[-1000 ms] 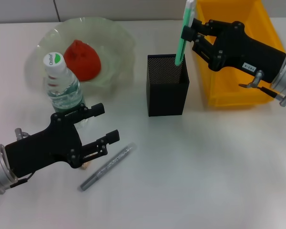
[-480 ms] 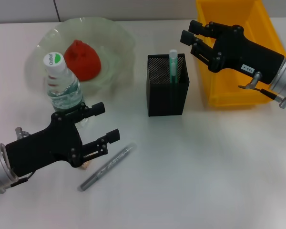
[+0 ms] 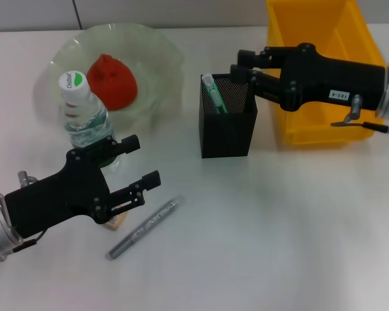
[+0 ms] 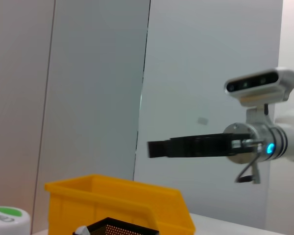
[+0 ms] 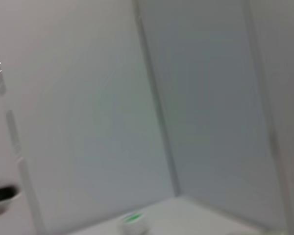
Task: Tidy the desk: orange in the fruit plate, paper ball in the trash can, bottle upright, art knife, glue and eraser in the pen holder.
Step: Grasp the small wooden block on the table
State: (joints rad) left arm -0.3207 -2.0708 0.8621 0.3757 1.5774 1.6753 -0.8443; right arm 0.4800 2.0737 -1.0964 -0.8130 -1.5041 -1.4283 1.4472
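The mint-green art knife [image 3: 213,92] leans inside the black mesh pen holder [image 3: 228,126]. My right gripper [image 3: 240,63] hovers open and empty just over the holder's right rim, in front of the yellow trash can [image 3: 311,133]. The orange [image 3: 112,81] lies in the pale green fruit plate [image 3: 163,59]. In front of the plate the bottle [image 3: 84,120] stands upright. Near the bottle my left gripper [image 3: 144,159] is open, above the desk [image 3: 279,233]. The grey glittery glue [image 3: 146,227] lies beside it. The tan eraser [image 3: 115,223] peeks out under the left gripper. The paper ball is out of view.
The left wrist view shows the trash can [image 4: 117,203], the pen holder's rim [image 4: 122,227], the bottle's cap [image 4: 7,218] and my right arm's gripper [image 4: 186,147] farther off. Grey wall panels stand behind the desk.
The right gripper opened and let go of the art knife, which dropped into the pen holder and now leans left. The right gripper then moved leftward. The left arm barely shifted.
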